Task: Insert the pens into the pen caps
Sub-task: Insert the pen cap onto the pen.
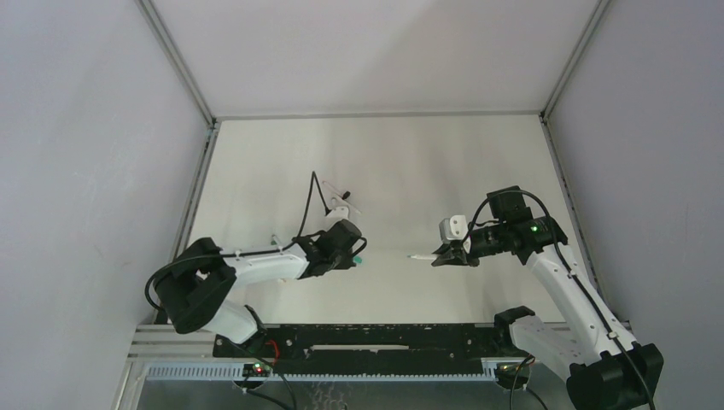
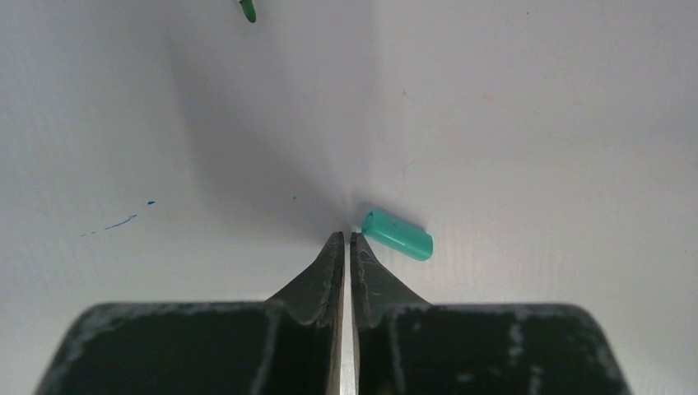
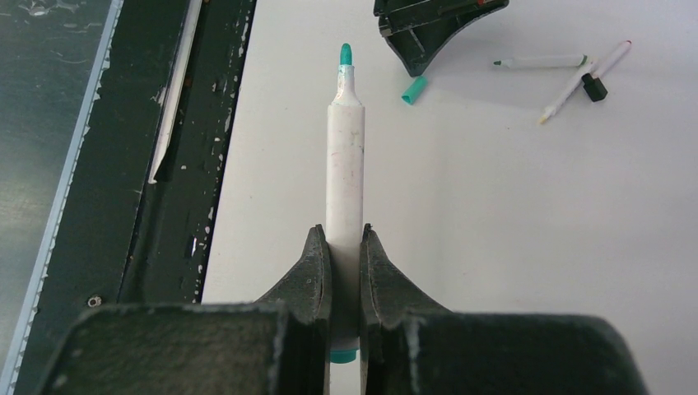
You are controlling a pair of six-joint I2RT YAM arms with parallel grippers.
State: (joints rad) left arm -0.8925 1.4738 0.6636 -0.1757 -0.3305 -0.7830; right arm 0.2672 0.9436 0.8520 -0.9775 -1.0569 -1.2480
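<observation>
A teal pen cap (image 2: 397, 234) lies on its side on the white table, just right of my left gripper's (image 2: 346, 237) tips and touching neither finger. That gripper is shut to a hairline slit, with nothing between its fingers. In the top view the cap (image 1: 361, 257) peeks out beside the left gripper (image 1: 355, 254). My right gripper (image 3: 346, 230) is shut on a white-barrelled pen (image 3: 346, 156). The pen's teal tip (image 3: 346, 54) points toward the left gripper and the cap (image 3: 414, 90). From above, the held pen (image 1: 420, 255) sticks out leftward from the right gripper (image 1: 446, 254).
Two more pens (image 3: 539, 61) (image 3: 576, 78) and a black cap (image 3: 594, 87) lie farther back, seen from above as a small cluster (image 1: 343, 196). A black rail (image 3: 189, 148) runs along the table's near edge. Blue ink marks (image 2: 123, 220) stain the table surface.
</observation>
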